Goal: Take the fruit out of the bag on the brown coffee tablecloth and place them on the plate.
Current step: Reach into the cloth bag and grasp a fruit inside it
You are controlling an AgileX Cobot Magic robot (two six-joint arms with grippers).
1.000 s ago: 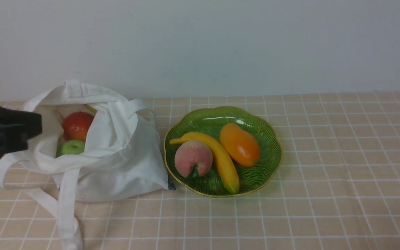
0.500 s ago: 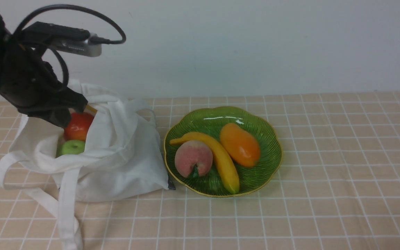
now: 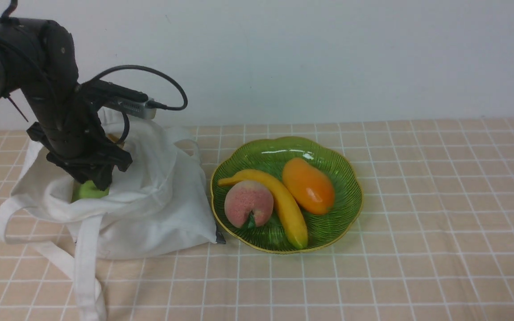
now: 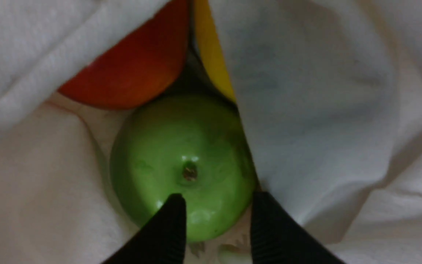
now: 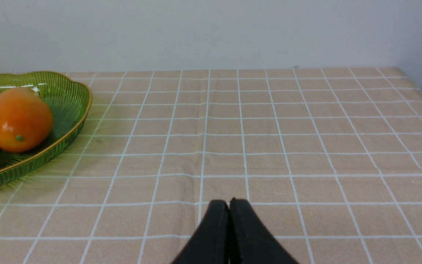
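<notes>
Fruit left to move sits inside the bag (image 3: 159, 214). The green apple (image 4: 181, 165) lies low in the open mouth with the red-orange apple (image 4: 134, 69) touching it. A sliver of something yellow (image 4: 211, 62) sits beside both, too little of it showing to name.

The left arm (image 3: 56, 116) reaches down into that mouth. The left jaws stand parted and grip nothing. 1 tip is over the green apple's skin near its stem dimple, and the other is at the apple's edge, against a fold of white cloth. The gap looks narrower than the apple, so a wider spread probably comes before any descent. That fold crowds 1 side and could get pinched along with the fruit.

The bag slumps at 9 o'clock of the plate (image 3: 356, 187), its near corner just beside the gold rim, so the carry across is short. The bag's raised side wall stands between, which calls for a lift first.

On the plate, a peach (image 3: 248, 203) fills 8 o'clock and a banana (image 3: 286, 207) runs diagonally toward 6 o'clock. An orange mango-like fruit (image 3: 308, 185) takes 2 o'clock. Bare green glass remains at 12 o'clock and at 4 o'clock.

The right jaws are pressed together and empty, held well above the table, away from the plate. They seem parked there to leave the surface free. White straps trail toward 7 o'clock of the bag, clear of the route.
</notes>
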